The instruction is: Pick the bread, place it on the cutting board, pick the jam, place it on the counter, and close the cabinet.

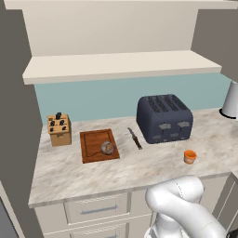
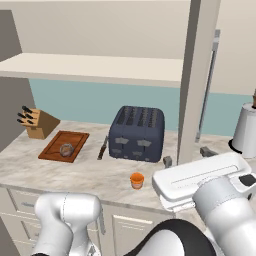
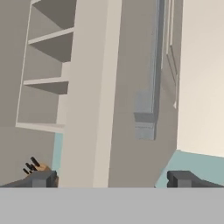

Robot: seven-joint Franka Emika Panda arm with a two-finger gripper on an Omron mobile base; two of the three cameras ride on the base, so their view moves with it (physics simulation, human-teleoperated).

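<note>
The bread (image 1: pixel 107 148) (image 2: pixel 66 149) rests on the cutting board (image 1: pixel 90 139) (image 2: pixel 75 139), left of centre on the counter (image 1: pixel 93 172) (image 2: pixel 60 172). The jam (image 1: pixel 189 156) (image 2: pixel 137 180) stands upright on the counter in front of the toaster. The cabinet (image 1: pixel 121 65) is open; its door (image 2: pixel 197 75) (image 3: pixel 127 87) swings out edge-on, its silver handle (image 2: pixel 214 65) (image 3: pixel 151 78) on the right face. My gripper (image 2: pixel 186 156) (image 3: pixel 113 178) is open at the door's lower end, one finger on each side of the door edge, gripping nothing.
A knife block (image 1: pixel 59 130) (image 2: pixel 39 122) (image 3: pixel 37 167) stands at the counter's left. A dark toaster (image 1: pixel 163 118) (image 2: pixel 136 132) sits mid-counter with a knife (image 1: pixel 135 138) (image 2: pixel 103 147) beside it. A white appliance (image 1: pixel 230 100) (image 2: pixel 245 130) stands far right.
</note>
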